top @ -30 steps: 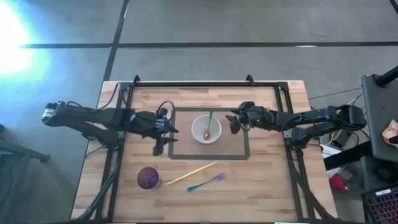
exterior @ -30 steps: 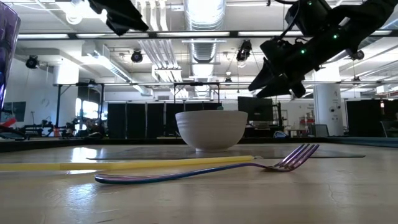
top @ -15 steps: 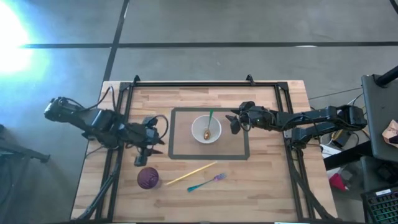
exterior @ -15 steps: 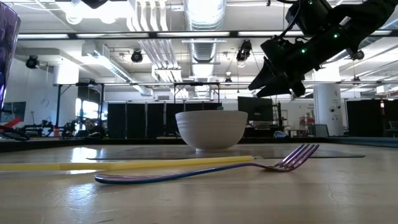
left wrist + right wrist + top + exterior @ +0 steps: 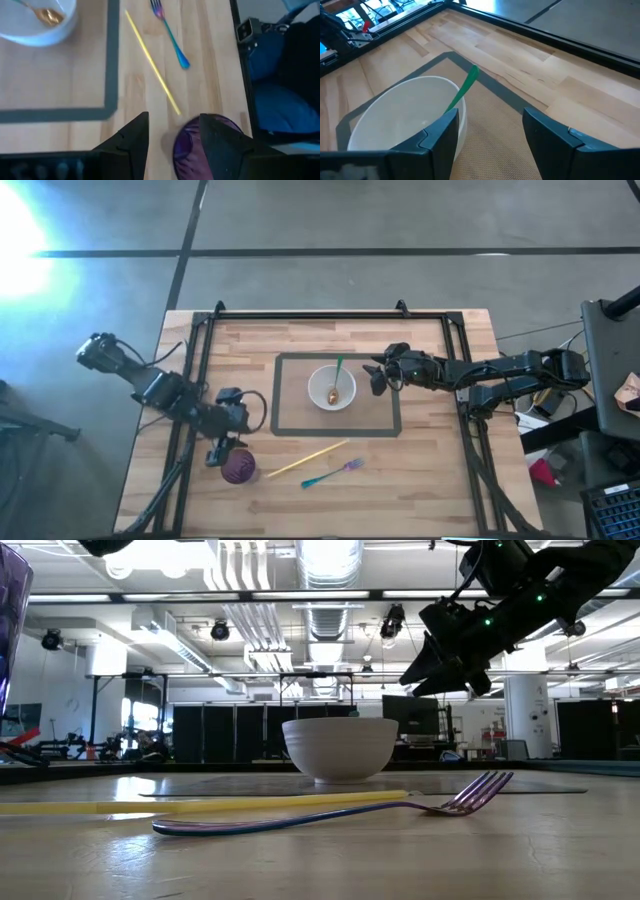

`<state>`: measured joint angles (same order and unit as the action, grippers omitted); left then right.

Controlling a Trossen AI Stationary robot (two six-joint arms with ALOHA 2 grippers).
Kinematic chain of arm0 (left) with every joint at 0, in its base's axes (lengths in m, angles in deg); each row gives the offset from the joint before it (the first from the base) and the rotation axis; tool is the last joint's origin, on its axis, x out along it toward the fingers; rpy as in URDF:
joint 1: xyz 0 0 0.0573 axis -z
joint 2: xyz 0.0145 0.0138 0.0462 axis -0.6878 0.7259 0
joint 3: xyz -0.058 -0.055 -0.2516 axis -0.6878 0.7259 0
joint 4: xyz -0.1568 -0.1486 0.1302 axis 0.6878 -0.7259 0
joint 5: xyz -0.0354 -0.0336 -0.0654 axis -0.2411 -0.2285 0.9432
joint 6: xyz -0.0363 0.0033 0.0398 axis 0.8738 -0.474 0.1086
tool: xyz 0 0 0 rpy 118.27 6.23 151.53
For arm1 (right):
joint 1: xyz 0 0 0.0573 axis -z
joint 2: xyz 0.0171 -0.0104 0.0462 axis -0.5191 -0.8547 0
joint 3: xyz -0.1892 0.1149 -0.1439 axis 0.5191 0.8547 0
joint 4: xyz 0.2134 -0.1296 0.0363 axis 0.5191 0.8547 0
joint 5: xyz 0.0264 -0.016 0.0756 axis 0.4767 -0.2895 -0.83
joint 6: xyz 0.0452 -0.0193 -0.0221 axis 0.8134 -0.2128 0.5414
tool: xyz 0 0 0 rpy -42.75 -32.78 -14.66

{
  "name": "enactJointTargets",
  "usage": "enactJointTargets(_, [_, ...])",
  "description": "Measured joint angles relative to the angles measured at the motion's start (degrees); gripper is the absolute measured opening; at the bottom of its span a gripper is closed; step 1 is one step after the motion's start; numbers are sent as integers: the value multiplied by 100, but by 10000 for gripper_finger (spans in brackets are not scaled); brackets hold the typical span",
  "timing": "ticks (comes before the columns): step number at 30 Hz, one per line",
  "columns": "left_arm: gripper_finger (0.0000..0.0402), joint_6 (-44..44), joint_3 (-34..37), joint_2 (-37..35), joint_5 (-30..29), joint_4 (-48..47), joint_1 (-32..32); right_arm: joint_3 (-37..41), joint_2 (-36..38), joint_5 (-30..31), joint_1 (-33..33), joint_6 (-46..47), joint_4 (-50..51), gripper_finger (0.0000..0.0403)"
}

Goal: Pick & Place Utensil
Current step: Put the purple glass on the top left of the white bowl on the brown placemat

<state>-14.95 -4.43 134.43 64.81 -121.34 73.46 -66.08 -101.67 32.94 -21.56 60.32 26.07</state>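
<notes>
A white bowl [image 5: 332, 387] stands on a dark-edged mat [image 5: 392, 420] at the table's middle. In it lies a spoon with a gold head [image 5: 334, 394] and a green handle [image 5: 338, 366] that leans on the far rim. A yellow stick [image 5: 308, 459] and a blue-purple fork [image 5: 332, 473] lie flat nearer the front edge. A purple cup [image 5: 238, 467] stands at the near left. My left gripper [image 5: 220, 452] is open, just above and left of the cup [image 5: 196, 145]. My right gripper [image 5: 375, 377] is open and empty, in the air right of the bowl [image 5: 405, 117].
A black frame rail [image 5: 300, 315] runs round the table's far and side edges. Bare wood lies at the near right [image 5: 430, 480] and far side. In the low view the fork [image 5: 340, 815] and stick [image 5: 200, 805] lie in front of the bowl [image 5: 340, 748].
My left gripper has gone from beside the mat's left edge toward the table's near left, ending at the purple cup. The right arm, bowl, spoon, stick and fork have kept still.
</notes>
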Motion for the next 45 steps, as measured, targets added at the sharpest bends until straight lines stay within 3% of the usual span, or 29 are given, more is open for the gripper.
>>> enactJointTargets(17, [165,645,22,713,2,-609,497,2,-4,0,0,2,2,215])
enactJointTargets(37, [163,1230,616,778,114,-552,507,2,-4,2,0,2,3,216])
enactJointTargets(41, [137,1263,669,778,114,-551,507,2,-4,2,0,2,0,216])
enactJointTargets(45, [81,1224,669,778,143,-549,507,2,-4,2,0,2,1,215])
